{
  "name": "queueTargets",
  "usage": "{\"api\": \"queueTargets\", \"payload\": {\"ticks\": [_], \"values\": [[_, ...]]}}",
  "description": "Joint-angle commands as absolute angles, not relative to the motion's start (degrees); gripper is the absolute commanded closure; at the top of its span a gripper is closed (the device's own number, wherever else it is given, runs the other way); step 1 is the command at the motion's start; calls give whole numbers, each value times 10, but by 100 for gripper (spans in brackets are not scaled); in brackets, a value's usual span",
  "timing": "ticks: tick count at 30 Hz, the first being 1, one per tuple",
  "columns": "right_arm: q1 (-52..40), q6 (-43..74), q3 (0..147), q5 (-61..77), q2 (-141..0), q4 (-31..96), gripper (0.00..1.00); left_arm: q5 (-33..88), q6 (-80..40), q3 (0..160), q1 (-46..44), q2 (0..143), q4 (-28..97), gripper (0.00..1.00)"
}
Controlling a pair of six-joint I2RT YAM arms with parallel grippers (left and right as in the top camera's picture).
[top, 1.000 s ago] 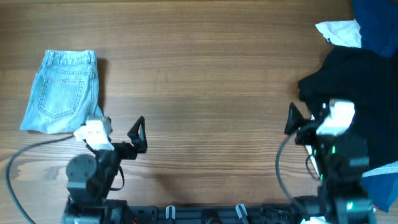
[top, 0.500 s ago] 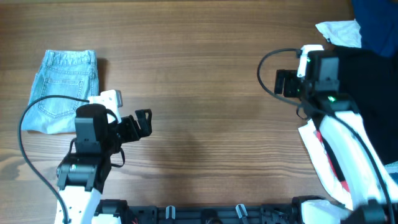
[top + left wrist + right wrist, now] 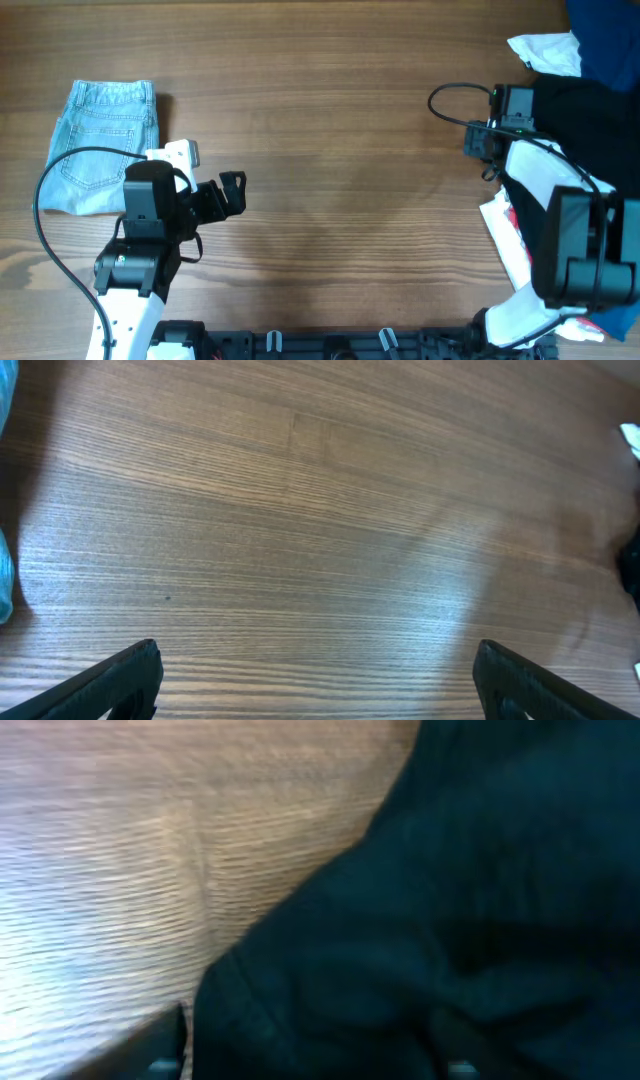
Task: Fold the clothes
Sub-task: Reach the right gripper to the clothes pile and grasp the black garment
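Note:
The black garment (image 3: 590, 125) lies crumpled at the right edge of the table, part of a heap. In the right wrist view its dark fabric (image 3: 450, 900) fills most of the frame. My right gripper (image 3: 483, 150) is at the garment's left edge. Its fingers (image 3: 310, 1065) are partly closed and closing, with black fabric lying between them. My left gripper (image 3: 232, 192) is open and empty over bare wood at the lower left; its fingers (image 3: 320, 685) show far apart in the left wrist view.
Folded light-blue denim shorts (image 3: 100, 145) lie at the far left, close to my left arm. A white garment (image 3: 548, 52) and a navy one (image 3: 605, 30) sit at the back right corner. A white and red garment (image 3: 505, 235) lies under my right arm.
My right arm moved slightly forward and down to the black garment's left edge. My left arm lowered slightly.

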State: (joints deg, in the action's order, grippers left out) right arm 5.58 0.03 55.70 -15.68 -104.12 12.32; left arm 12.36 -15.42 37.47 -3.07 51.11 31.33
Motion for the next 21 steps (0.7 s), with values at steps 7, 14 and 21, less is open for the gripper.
{"api": "queueTargets", "payload": {"ticks": [7,14,21], "values": [[57,14,602,-163,-922,171,96,135,-159,386,-34,512,311,0],[55,-19,653,-49,-683,238,96,135,-159,386,-34,512,311,0],[-103,-13,652,223,-630,246,96,143,-159,386,-34,512,311,0]]}}
